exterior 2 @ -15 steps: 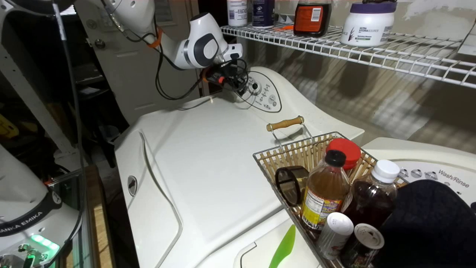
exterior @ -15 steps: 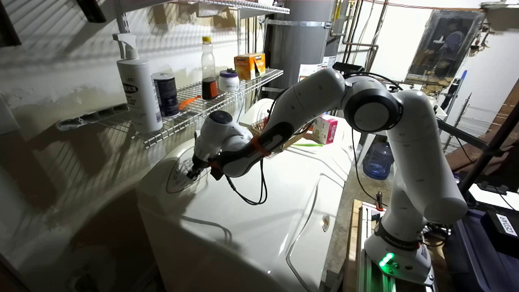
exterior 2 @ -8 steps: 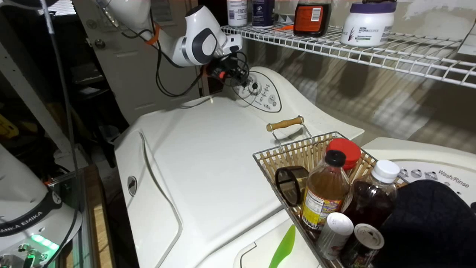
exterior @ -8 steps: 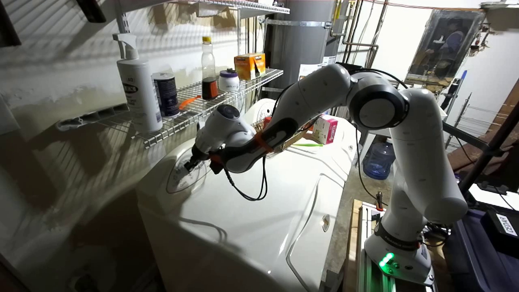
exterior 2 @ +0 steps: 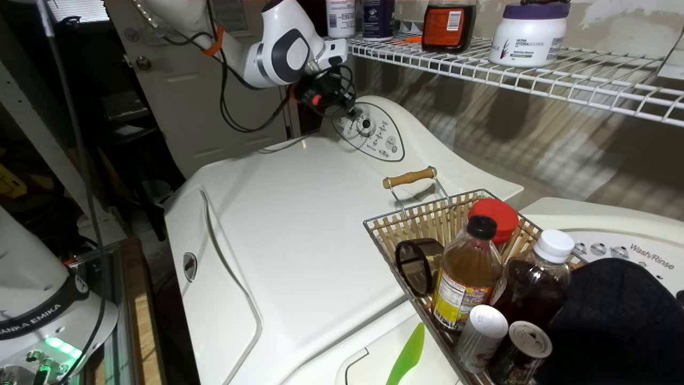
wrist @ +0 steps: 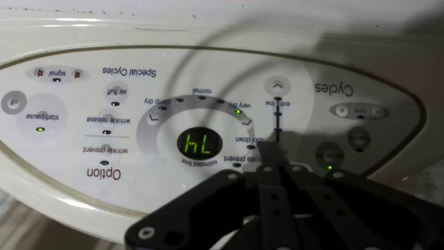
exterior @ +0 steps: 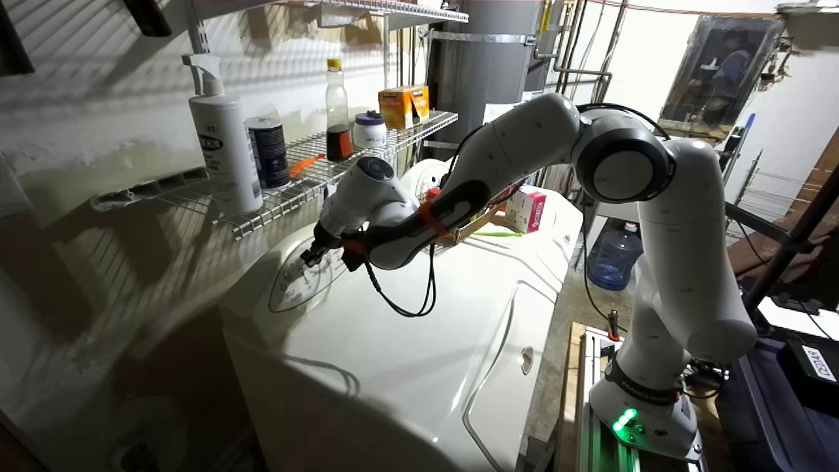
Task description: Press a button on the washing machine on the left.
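Note:
The large glossy white dryer stands below the arm and also shows in an exterior view. Its oval control panel slopes up at the back. In the wrist view the panel appears upside down, with a lit green display, a start/pause button and an off button. My black gripper is shut and empty, its fingertips over the panel beside the "cool down" mark. It shows near the panel in both exterior views. I cannot tell whether it touches.
A wire shelf above the panel bears a spray bottle and other containers. A slatted basket with several bottles stands beside the machine's top. Another appliance with "Wash/Rinse" marks adjoins it. Loose cables hang from the wrist.
My gripper has risen and shifted slightly over the panel, leaving more of the panel's lower part showing. The elbow has moved up and back toward the base. The dryer has not moved.

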`<state>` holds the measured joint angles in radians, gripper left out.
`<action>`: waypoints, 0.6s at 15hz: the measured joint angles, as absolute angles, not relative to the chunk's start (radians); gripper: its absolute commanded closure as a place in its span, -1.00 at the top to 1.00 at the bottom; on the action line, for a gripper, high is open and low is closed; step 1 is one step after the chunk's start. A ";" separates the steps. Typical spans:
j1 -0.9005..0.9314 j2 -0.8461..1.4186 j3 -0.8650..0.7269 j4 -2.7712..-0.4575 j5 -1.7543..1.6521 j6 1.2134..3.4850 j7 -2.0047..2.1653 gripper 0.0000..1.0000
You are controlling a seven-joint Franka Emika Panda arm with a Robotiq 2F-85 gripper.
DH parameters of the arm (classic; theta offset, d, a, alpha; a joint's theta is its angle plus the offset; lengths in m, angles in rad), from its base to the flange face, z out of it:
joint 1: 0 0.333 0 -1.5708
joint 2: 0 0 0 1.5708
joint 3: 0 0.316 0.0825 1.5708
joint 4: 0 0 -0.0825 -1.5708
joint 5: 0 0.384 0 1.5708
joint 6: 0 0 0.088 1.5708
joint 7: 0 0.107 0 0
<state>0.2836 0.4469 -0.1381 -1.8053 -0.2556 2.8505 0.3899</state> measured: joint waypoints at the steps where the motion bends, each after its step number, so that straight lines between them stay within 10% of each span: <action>1: 0.284 0.442 -0.136 -1.811 -0.256 2.841 0.391 -1.00; 9: 0.276 0.449 -0.111 -1.830 -0.237 2.806 0.393 -1.00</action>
